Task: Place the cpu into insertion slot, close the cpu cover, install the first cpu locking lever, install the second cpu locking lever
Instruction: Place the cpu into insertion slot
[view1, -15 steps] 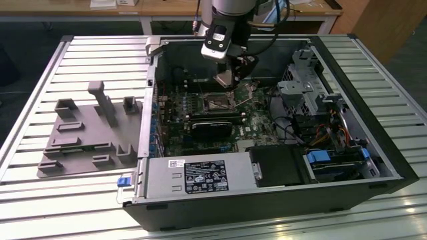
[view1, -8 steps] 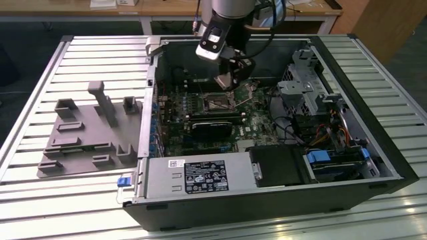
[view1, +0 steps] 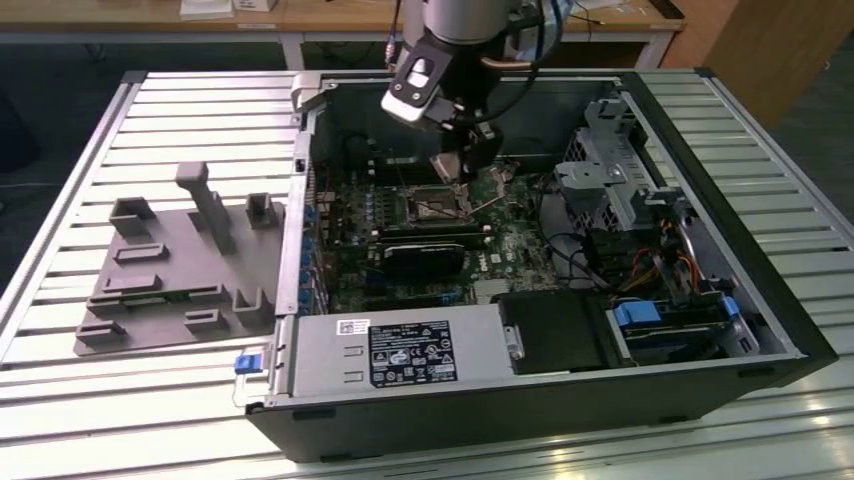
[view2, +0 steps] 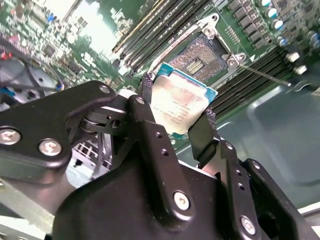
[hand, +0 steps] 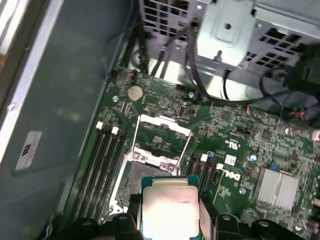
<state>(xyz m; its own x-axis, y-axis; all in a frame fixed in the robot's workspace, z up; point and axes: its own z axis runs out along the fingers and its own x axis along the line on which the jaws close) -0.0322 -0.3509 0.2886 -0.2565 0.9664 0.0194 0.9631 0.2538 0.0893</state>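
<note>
1. The arm (view1: 461, 35) comes down from the top of the exterior view, its wrist angled steeply downward.
2. The gripper (view2: 178, 106) points down, with its two black fingers (view2: 202, 135) closed against opposite edges of the cpu (view2: 182, 97).
3. Both wrist views show the chip pinched between the fingertips.

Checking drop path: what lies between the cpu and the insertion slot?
Nothing: in the second wrist view, cpu and insertion slot have bare air between.
</note>
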